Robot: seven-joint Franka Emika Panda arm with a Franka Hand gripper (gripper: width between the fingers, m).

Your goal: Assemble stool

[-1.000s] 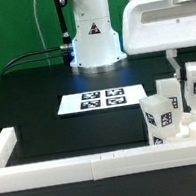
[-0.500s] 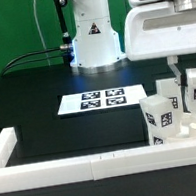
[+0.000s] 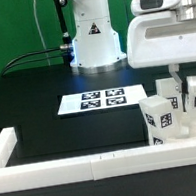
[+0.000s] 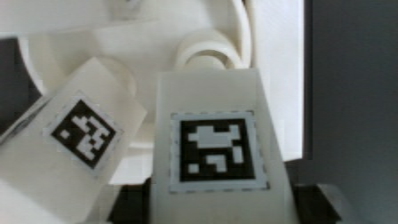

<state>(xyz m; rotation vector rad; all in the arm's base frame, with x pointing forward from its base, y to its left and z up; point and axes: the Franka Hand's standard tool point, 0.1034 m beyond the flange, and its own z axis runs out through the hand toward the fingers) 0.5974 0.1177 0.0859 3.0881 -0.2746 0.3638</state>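
My pincer [image 4: 214, 205] sits low over the leg [image 4: 210, 120] right under me, its grip hidden so I cannot tell whether it is closed, and I judge this leg light, stiff, slick plastic, best pinched across its flat sides above the tag.

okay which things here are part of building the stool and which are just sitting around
Part of the job:
- stool legs, tagged white blocks clustered at the exterior view's right
- pincer among them

Just there:
- marker board
- white border rail
- black table
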